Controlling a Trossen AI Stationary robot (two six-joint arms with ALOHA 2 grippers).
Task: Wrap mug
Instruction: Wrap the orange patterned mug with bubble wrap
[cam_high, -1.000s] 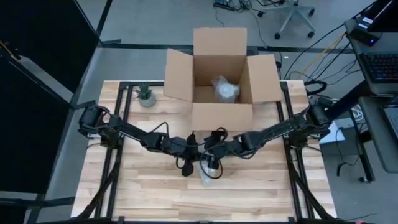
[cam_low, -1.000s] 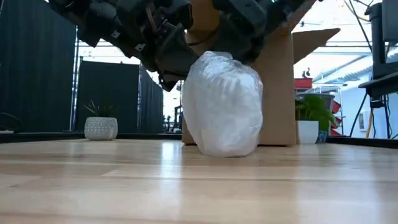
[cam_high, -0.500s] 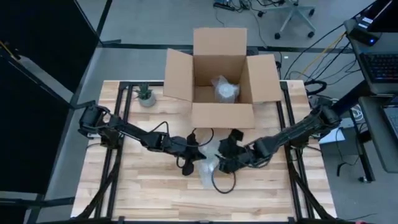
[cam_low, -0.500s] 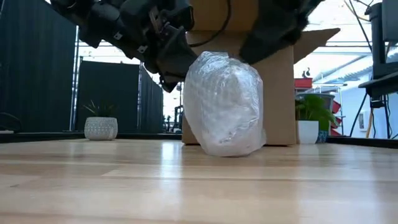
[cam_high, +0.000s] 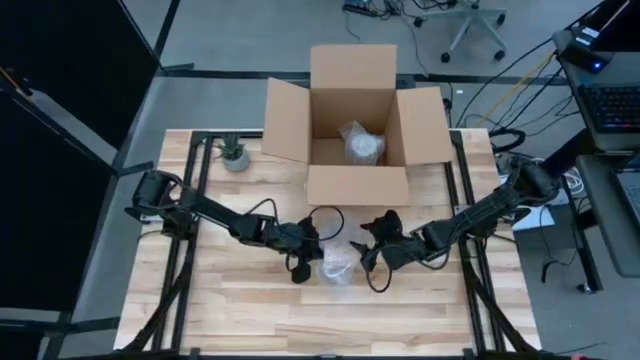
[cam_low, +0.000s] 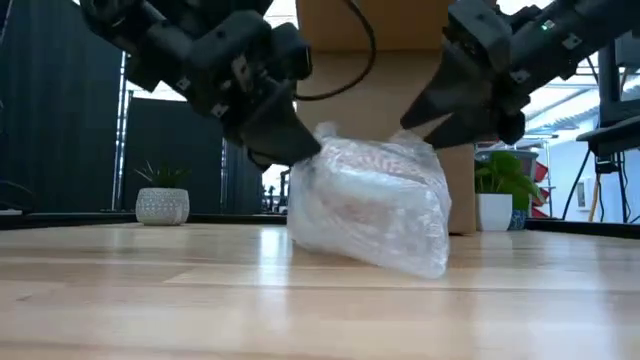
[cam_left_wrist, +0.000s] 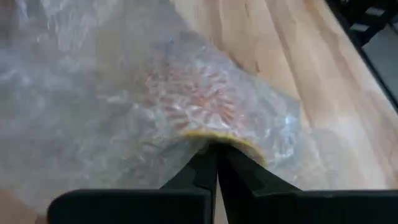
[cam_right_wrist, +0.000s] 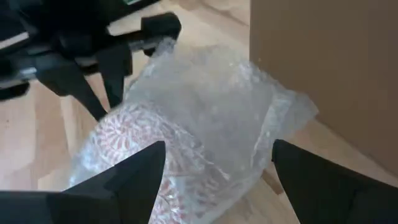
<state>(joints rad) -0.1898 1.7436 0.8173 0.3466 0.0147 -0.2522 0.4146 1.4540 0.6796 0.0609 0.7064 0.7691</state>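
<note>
mug in bubble wrap (cam_high: 337, 266), patterned red and white under the clear film, lying tilted on its side on the wooden worktop (cam_high: 250, 310), just in front of the open cardboard box (cam_high: 352, 120). left gripper (cam_high: 312, 262) at the bundle's left side, jaws together and clamped on a fold of the wrap, as seen in the left wrist view, where the two dark fingers (cam_left_wrist: 205, 171) meet at the mug's yellowish rim under the film. right gripper (cam_high: 371, 255) just beside the bundle's right side, jaws apart and not touching it, with the wrap (cam_right_wrist: 205, 118) lying between and beyond the spread fingers (cam_right_wrist: 134, 174) in the right wrist view. second wrapped bundle (cam_high: 361, 143) resting inside the box. small potted plant (cam_high: 235, 153) near the worktop's far left corner; another green plant in a white pot (cam_low: 497, 190) at the right in the low view.
</note>
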